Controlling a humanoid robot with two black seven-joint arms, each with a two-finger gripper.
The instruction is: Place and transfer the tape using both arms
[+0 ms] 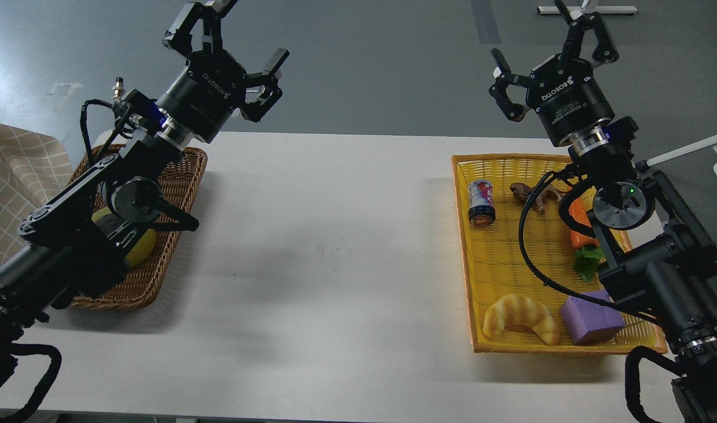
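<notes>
The yellow tape roll (pixel 140 248) lies in the brown wicker basket (pixel 179 194) at the table's left, mostly hidden behind my left arm; only slivers of it show. My left gripper (pixel 248 30) is open and empty, raised high above the basket's far corner and pointing away. My right gripper (pixel 529 32) is open and empty too, raised above the far edge of the yellow basket (pixel 511 157), far from the tape.
The yellow basket holds a small can (pixel 481 202), a brown toy animal (pixel 524 191), a carrot (pixel 577 237) partly behind my right arm, a croissant (pixel 518 316) and a purple block (pixel 587 322). White tabletop (pixel 335 247) lies between the baskets. A checked cloth (pixel 17 176) is at far left.
</notes>
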